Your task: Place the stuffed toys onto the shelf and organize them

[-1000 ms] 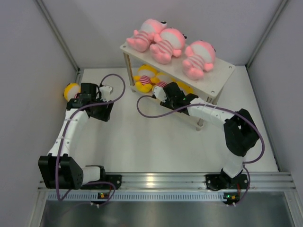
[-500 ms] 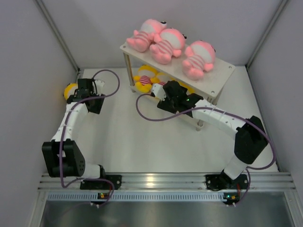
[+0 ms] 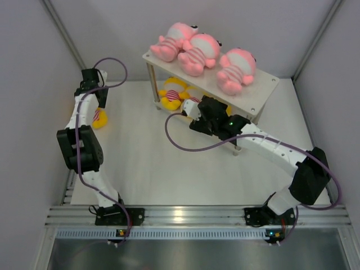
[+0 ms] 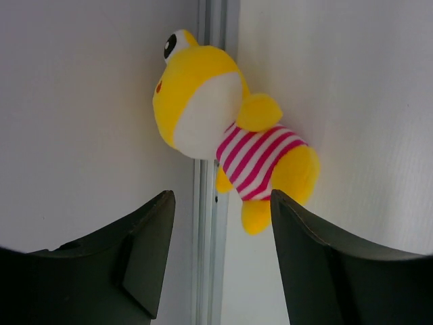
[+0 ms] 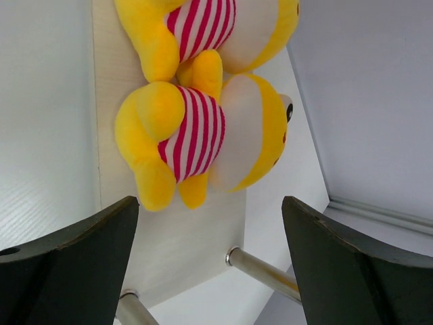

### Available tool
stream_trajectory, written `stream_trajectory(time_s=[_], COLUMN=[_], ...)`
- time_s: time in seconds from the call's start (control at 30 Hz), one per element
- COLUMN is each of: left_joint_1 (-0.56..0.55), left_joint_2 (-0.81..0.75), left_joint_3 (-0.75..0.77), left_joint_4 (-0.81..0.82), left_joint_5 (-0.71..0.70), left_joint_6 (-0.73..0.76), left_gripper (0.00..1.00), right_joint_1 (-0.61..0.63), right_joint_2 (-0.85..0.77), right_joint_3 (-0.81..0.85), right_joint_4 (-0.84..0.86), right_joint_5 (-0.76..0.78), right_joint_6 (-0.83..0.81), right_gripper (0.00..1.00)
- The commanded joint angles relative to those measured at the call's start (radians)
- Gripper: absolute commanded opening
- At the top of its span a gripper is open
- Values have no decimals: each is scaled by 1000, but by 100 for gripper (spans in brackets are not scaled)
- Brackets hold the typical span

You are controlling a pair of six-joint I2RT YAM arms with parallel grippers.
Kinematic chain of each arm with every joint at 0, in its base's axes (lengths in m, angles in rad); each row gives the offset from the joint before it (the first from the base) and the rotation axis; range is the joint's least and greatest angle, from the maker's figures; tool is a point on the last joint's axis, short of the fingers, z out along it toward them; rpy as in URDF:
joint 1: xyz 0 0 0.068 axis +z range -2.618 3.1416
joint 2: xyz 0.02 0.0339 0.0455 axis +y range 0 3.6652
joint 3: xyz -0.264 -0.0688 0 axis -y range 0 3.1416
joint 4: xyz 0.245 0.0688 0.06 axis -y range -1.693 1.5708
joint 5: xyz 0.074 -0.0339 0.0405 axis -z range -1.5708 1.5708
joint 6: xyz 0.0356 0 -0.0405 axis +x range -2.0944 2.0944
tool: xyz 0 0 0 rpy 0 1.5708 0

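Left wrist view: the left tool [image 4: 222,198] hangs with its two dark fingers spread and nothing between them, just above a small yellow plush animal [image 4: 230,128] in a pink-and-white striped shirt. That toy lies on its side at the left edge of the white tabletop [image 3: 157,163], its head over the aluminium rail [image 4: 218,20] at the foot of the grey side wall [image 4: 81,101]. The right tool [image 5: 210,203] is likewise spread and empty. It faces the lower board of the white two-tier shelf [image 3: 264,89] with thin silver metal legs, which stands toward the far right of the tabletop. Three yellow striped plush toys [image 5: 203,132] lie side by side along that lower board. Three pink striped plush toys [image 3: 199,52] lie along the upper board, the left two pressed together and the third a little apart.

I judge the task close to finished, with six toys on the shelf and one left on the tabletop. That one is not yet grasped and has to be lifted and carried across. The pink ones lie at differing angles and may want straightening.

From above, the upper board hides most of the lower one, so I cannot tell how much free room it has. The left arm covers part of the remaining toy. The right wrist view cuts off the head of the farther of the two yellow toys it shows. Whether the toy on the tabletop touches the wall is unclear.
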Motion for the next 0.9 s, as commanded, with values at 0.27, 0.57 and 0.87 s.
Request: stream_trajectory(time_s=[0.27, 0.57, 0.87], left_joint_1=[45, 90, 114], left_joint_2=[248, 322, 413], left_joint_3=[240, 275, 306], left_joint_4=[69, 66, 66], left_joint_5=[-114, -88, -32], left_joint_6=[-23, -23, -12], left_gripper=[64, 66, 67], right_joint_1=[28, 36, 54], right_joint_2=[-47, -1, 51], right_joint_3=[-56, -54, -16], right_joint_4=[-44, -81, -89], right_joint_5=[41, 56, 95], right_joint_6=[25, 30, 8], right_gripper=[86, 85, 85])
